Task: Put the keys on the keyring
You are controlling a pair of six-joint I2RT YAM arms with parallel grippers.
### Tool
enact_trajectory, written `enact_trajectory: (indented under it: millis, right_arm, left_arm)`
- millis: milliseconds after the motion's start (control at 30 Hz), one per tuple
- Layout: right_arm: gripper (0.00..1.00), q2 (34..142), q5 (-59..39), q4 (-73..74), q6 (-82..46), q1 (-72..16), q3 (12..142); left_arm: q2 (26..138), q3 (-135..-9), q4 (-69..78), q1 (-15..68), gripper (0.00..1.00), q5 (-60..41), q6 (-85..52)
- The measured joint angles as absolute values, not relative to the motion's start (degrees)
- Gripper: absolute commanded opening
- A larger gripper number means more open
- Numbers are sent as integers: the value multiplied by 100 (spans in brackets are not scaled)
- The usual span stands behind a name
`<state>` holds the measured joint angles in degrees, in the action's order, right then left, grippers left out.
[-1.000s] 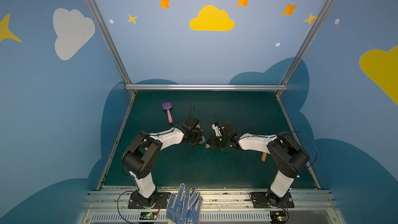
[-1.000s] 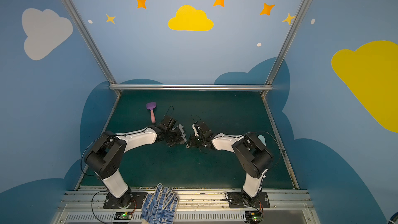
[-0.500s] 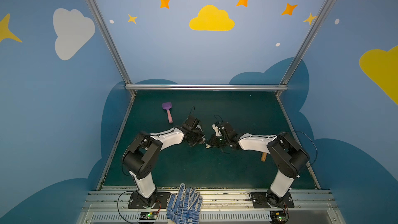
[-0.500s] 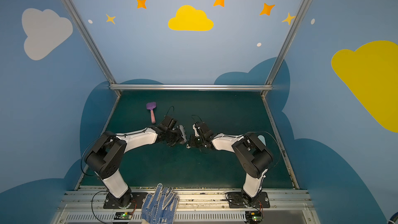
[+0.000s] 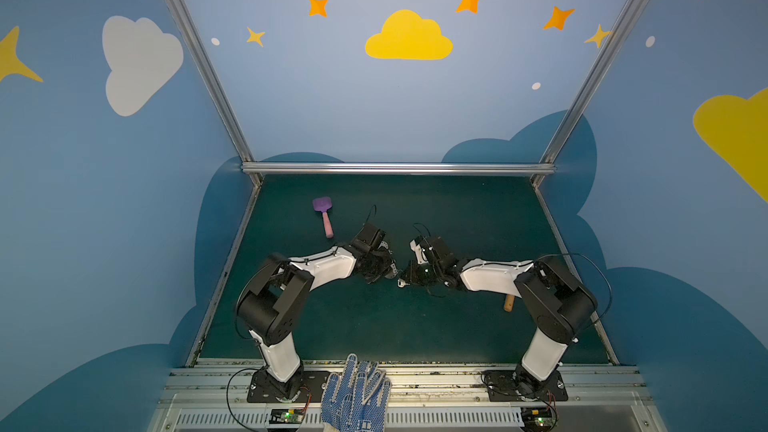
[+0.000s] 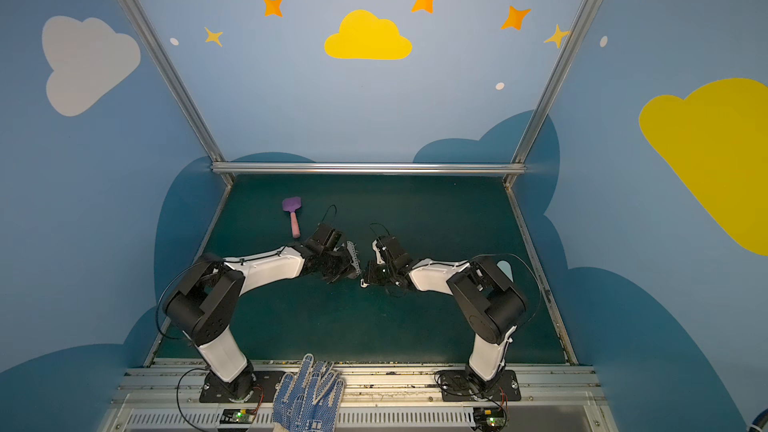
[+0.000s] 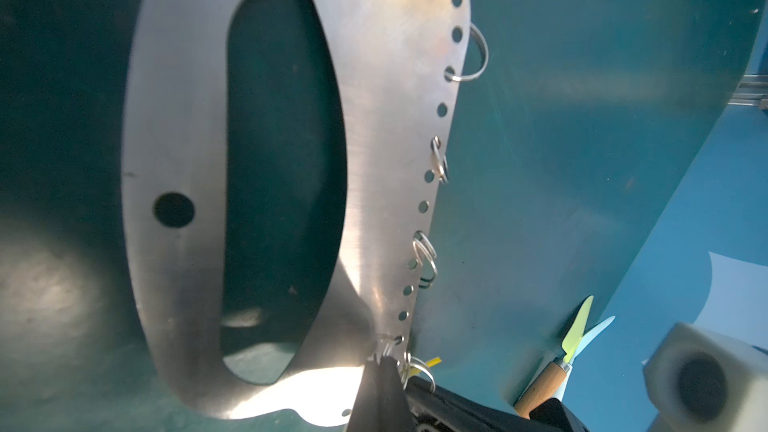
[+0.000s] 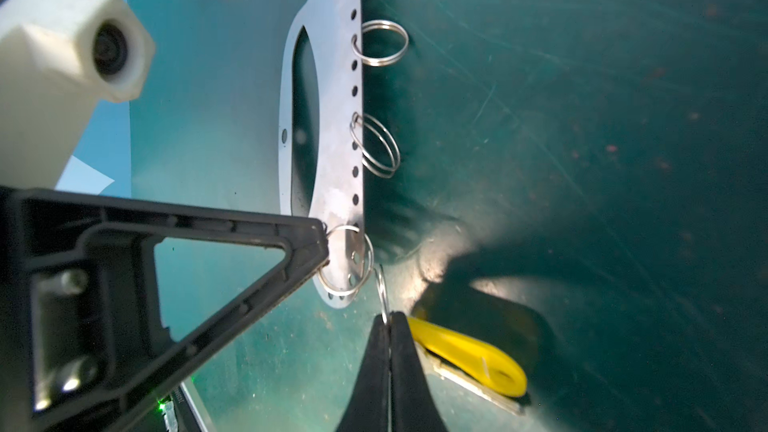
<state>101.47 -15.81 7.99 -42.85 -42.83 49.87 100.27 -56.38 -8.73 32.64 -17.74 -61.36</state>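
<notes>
The keyring (image 7: 183,118) is a flat grey plate with a long slot and a row of small holes with metal rings; it is held up off the green mat between the arms (image 6: 353,257). My left gripper (image 7: 382,361) is shut on the ring (image 8: 347,259) at the plate's end. My right gripper (image 8: 388,317) is shut on the split ring (image 8: 381,288) of the keys, right beside that end of the plate. The yellow tag (image 8: 469,359) and a silver key (image 8: 473,384) hang behind the right fingers. In both top views the two grippers meet at mid-table (image 5: 399,276).
A purple spatula with a pink handle (image 5: 324,216) lies at the back left. A wooden-handled knife (image 5: 509,303) lies by the right arm, and also shows in the left wrist view (image 7: 557,367). Blue-dotted gloves (image 5: 357,392) rest on the front rail.
</notes>
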Motion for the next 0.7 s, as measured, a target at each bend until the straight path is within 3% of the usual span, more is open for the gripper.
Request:
enact_trajectory:
  millis: [700]
  right_arm:
    - [0,9946,-1514,1135,-4372,-4274,4700]
  left_arm:
    - [10027,-5634,-834,3280,4,-1776,-6139]
